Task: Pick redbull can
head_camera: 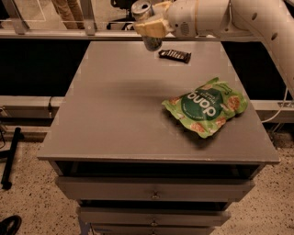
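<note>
The redbull can (143,10) is a slim silver-and-blue can with a silver rimmed top. It is held tilted in the air above the far edge of the grey table (115,114), near the top of the camera view. My gripper (149,27) is shut on it, with its cream-coloured fingers (148,28) wrapped around the can's middle. The can's lower end shows just below the fingers. The white arm reaches in from the upper right.
A small dark snack bar wrapper (174,55) lies on the table's far side, right of the can. A green snack bag (206,106) lies at the right. Drawers sit under the table front. A rail runs behind the table.
</note>
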You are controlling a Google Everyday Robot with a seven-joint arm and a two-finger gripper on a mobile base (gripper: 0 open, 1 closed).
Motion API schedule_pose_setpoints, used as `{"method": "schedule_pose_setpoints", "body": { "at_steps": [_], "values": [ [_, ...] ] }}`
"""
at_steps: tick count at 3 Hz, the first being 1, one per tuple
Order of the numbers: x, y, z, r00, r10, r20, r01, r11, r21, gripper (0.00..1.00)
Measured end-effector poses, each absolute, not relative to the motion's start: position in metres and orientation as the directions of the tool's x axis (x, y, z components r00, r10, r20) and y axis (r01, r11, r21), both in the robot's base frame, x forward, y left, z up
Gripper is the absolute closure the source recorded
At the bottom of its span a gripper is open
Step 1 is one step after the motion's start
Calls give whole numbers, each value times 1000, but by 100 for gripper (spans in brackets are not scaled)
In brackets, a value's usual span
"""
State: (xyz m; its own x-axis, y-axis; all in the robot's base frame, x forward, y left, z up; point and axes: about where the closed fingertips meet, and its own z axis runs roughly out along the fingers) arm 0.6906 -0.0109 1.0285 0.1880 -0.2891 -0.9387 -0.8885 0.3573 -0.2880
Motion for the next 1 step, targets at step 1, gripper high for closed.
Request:
{"method": "schedule_pose_setpoints", "body": {
  "at_steps": [1],
  "values": [
    [690,-12,1032,200,-287,-937,-885,356,-299,100]
  ]
}}
